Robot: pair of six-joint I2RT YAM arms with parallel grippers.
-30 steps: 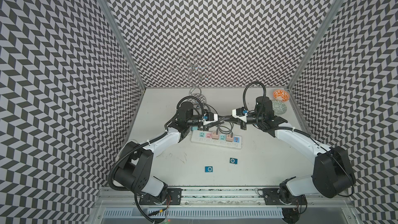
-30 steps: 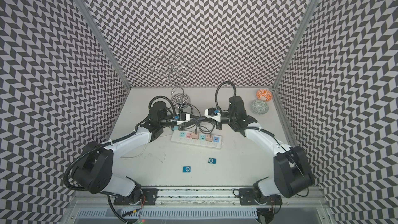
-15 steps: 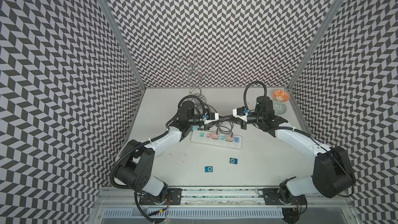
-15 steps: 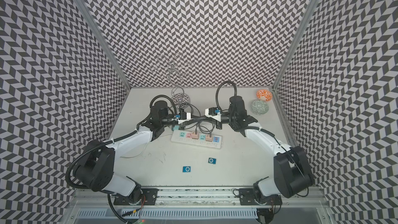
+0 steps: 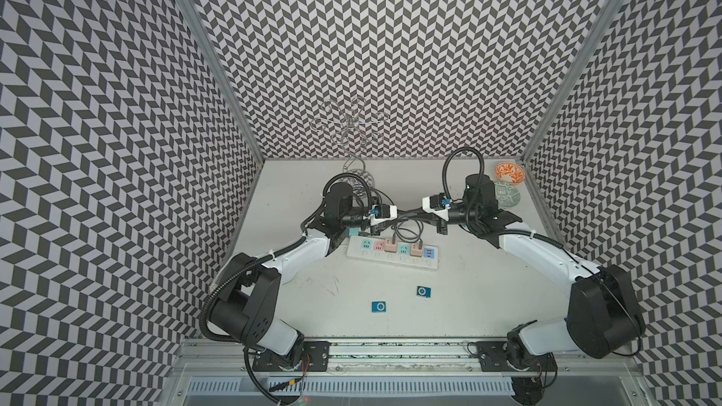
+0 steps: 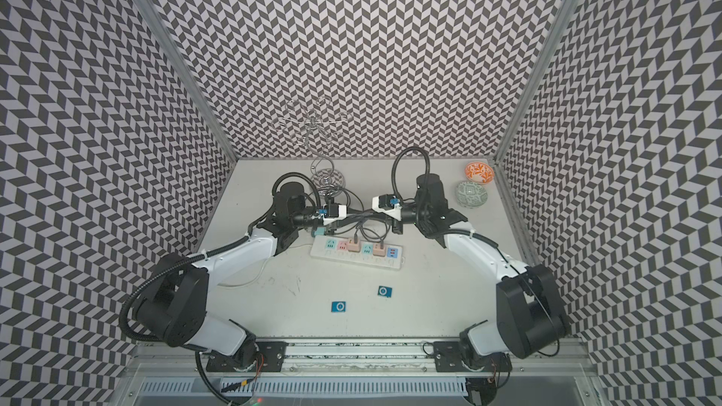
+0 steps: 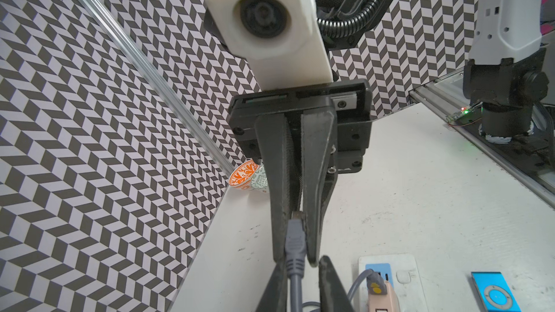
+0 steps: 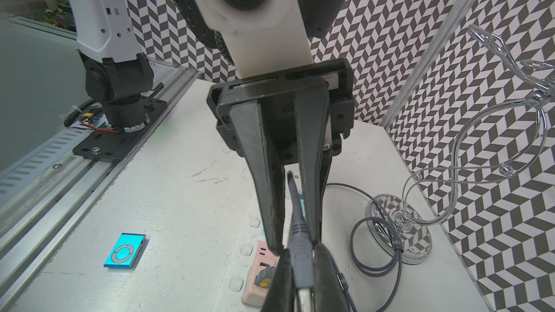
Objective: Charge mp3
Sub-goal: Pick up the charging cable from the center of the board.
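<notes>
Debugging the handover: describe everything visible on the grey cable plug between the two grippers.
The grey cable plug is a slim moulded body, rubbery-looking, with a ribbed strain relief and a small metal tip. It hangs in the air, roughly level, high above the power strip. The right gripper is shut on it, fingers pressing both sides. Its cord passes through the left gripper, whose fingers leave a gap on one side. Where the cord ends I cannot tell.

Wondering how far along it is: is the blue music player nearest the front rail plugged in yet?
Not plugged in. The blue player lies flat on the table, with no cable touching it.
</notes>
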